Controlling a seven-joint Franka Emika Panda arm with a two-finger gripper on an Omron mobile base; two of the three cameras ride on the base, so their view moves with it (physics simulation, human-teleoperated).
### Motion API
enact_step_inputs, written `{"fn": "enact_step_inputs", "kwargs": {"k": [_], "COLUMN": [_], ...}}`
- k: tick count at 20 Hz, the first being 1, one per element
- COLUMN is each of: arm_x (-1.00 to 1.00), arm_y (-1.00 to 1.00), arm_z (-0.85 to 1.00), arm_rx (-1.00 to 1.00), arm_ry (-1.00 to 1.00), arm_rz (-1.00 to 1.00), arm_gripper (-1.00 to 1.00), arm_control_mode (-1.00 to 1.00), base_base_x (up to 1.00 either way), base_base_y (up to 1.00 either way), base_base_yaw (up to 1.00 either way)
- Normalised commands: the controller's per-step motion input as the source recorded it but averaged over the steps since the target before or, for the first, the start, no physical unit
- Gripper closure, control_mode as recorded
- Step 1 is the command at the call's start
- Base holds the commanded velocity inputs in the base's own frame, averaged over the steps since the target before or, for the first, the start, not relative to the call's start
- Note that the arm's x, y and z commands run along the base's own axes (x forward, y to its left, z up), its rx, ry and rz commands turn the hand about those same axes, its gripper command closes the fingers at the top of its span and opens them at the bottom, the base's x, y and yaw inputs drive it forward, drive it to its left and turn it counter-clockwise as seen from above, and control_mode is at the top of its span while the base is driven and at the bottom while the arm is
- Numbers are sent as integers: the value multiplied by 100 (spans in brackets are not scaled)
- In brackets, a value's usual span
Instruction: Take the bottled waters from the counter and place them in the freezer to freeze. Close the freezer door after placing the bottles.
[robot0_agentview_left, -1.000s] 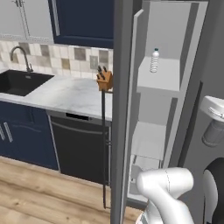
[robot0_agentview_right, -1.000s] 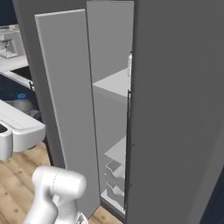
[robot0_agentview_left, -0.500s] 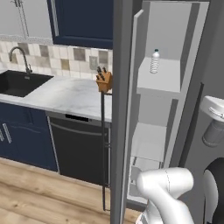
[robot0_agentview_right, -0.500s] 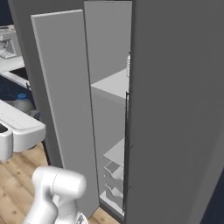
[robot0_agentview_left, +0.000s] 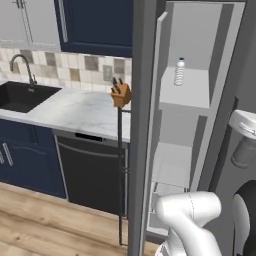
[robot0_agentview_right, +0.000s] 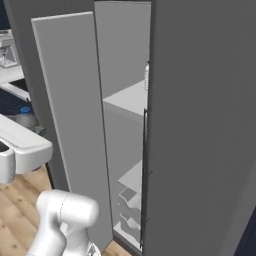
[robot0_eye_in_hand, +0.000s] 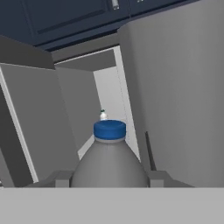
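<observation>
My gripper is shut on a bottled water, a smooth greyish bottle with a blue cap that stands upright between the fingers. The same bottle peeks out beside the white arm at the left of the right base view. Ahead, the freezer stands open with white inner walls and shelves. A second bottled water stands upright on its upper shelf and appears small and far off in the hand view. The freezer door hangs open to the left. The counter is of white marble.
A wooden knife block stands at the counter's right end, next to the door's edge. A black sink is set in the counter at the left, and a black dishwasher front sits below. Wooden floor lies in front.
In the right base view the door panel has drifted slightly to the left. The bottle stays in the grip and the shelf bottle has not moved.
</observation>
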Motion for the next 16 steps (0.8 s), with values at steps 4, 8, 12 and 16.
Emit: {"fn": "enact_step_inputs", "kwargs": {"k": [4,8,12,16], "arm_x": [0,0,0,0], "arm_y": [0,0,0,0], "arm_z": [0,0,0,0], "arm_rx": [0,0,0,0], "arm_ry": [0,0,0,0], "arm_rz": [0,0,0,0], "arm_gripper": [100,100,100,100], "arm_control_mode": [100,100,100,100], "base_base_x": [41,46,53,41], "base_base_y": [23,17,0,-2], "base_base_yaw": [-3,-2,0,0]}}
